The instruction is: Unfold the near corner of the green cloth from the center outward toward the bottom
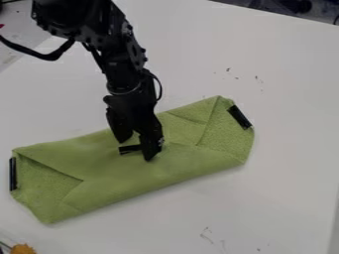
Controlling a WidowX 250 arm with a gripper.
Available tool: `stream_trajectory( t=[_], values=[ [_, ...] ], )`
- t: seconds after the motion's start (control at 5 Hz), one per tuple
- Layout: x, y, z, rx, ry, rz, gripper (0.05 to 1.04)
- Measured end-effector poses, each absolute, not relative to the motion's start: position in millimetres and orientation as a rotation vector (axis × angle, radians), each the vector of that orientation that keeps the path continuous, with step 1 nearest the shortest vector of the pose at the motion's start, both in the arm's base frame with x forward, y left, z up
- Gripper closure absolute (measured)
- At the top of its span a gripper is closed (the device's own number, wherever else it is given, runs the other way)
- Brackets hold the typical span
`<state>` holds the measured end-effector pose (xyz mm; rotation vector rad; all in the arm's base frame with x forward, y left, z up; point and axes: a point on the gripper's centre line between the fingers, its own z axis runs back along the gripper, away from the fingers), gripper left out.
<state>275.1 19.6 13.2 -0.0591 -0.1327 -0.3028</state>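
Your arm [122, 74] comes in from the upper left and angles down toward the middle of the view, with a black cable [39, 55] looping out to its left. Your gripper [136, 150] points down at the middle of the green cloth [119, 173], its two fingers spread with a gap between them. A short black strip [128, 149] lies on the cloth at that gap; you can't tell whether either finger touches it. The cloth is directly under your gripper, folded into a long, low shape that slants from lower left to upper right. Its folds cross near both ends, and each end carries another strip: the left strip [13, 173] along the outer edge, the right strip [239, 117] near the upper corner. Around the cloth you have white table [285, 149], broad to the right and below, with small dark marks above the right half and more near the bottom. The left end sits close to the view's left edge. The table's far edge cuts across the top right, and an orange thing [23, 249] sits in the bottom left corner.
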Motion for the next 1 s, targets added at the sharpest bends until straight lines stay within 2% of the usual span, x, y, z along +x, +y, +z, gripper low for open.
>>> stream_trajectory(
  t=[0.2, 0.6, 0.8, 1.0],
  values=[
    [277, 25, 8, -0.073, -0.123, -0.319, 0.133],
    [281, 29, 11, -0.074, -0.102, -0.348, 0.727],
    [279, 27, 13, -0.055, -0.079, -0.341, 0.925],
    [276, 16, 31, -0.012, -0.099, -0.336, 1.013]
  ],
)
